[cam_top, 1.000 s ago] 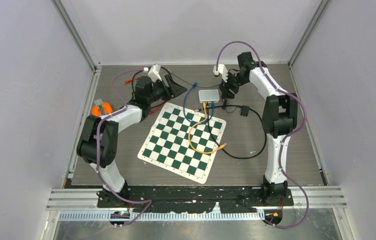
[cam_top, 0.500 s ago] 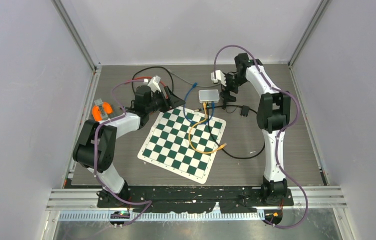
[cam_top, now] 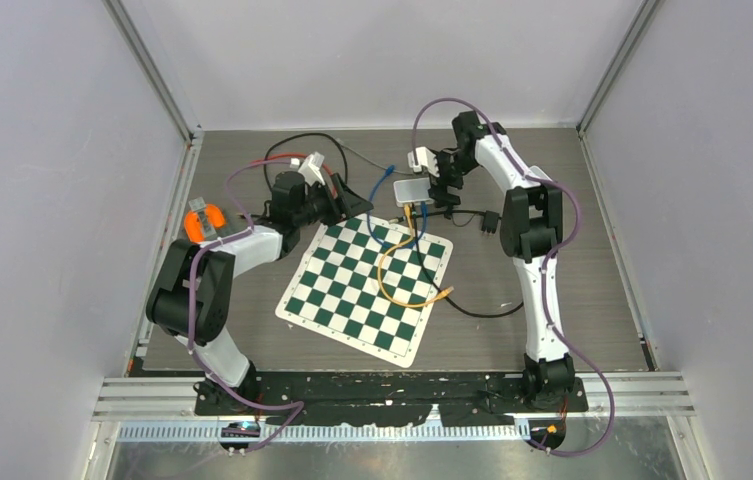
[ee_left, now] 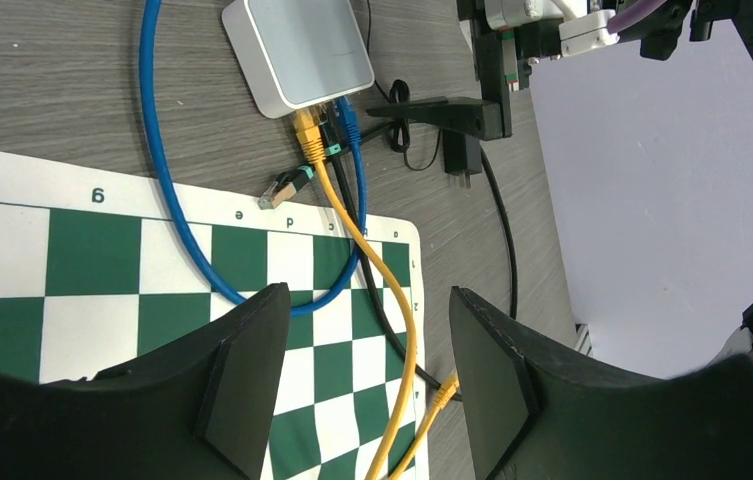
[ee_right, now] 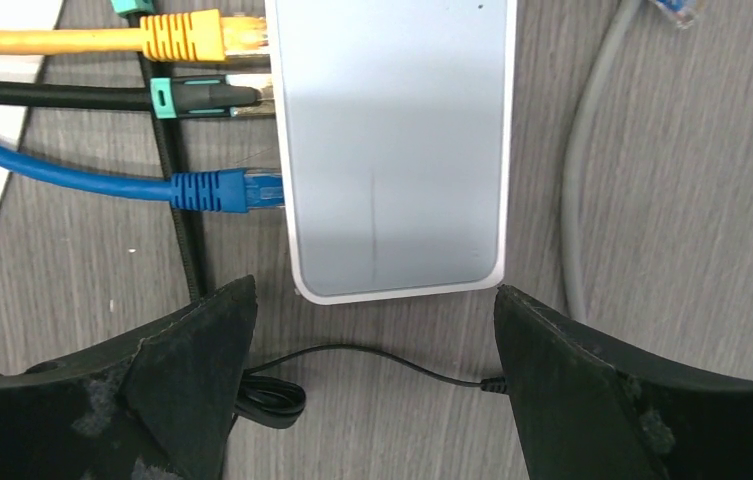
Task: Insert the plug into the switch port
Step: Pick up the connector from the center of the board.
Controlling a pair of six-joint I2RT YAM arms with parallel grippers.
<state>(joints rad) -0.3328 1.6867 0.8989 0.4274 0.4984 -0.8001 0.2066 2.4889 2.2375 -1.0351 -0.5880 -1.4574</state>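
Counting three plugs [ee_right: 202,96] seated in switch [ee_right: 392,140], several loose plugs [ee_left: 285,187] on desk [ee_right: 672,220] (possibly left to insert); left fingers [ee_left: 242,380], right fingers [ee_right: 192,360] spread apart, empty.

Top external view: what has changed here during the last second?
The right arm swung left; the right claw now hangs open above the switch. The left arm drew back toward its base, left claw open as before. The switch shifted slightly left; the chessboard did not move.

The port side of the flat silver-grey switch box [ee_right: 397,150] is crowded: a yellow cable [ee_right: 52,40], a black cable [ee_right: 52,95] and a blue cable [ee_right: 202,190] leave it side by side. Its opposite side offers bare table [ee_right: 702,250], crossed only by a grey cable [ee_right: 570,220]. The spread right hand [ee_right: 374,300] straddles the box's end.
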